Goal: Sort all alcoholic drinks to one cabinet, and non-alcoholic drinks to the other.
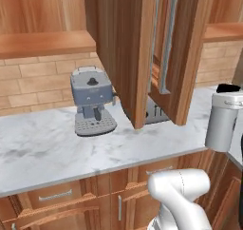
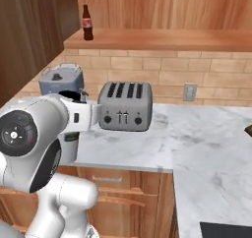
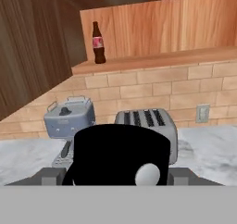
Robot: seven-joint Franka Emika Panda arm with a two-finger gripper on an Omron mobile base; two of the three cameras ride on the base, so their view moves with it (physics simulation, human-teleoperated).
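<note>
1 black-capped bottle [image 3: 120,149] is sitting clamped between the gripper's [image 3: 121,176] wide jaws, likely for carrying. Ahead and above, the cola [image 3: 97,42] is standing in a cabinet [image 3: 152,28], seemingly already sorted.

I see the small dark brown cola bottle [image 2: 87,22] with its red label and dark cap standing upright on the cabinet's [image 2: 162,38] wooden shelf, at its left end. Its door [image 1: 121,48] hangs open.
</note>
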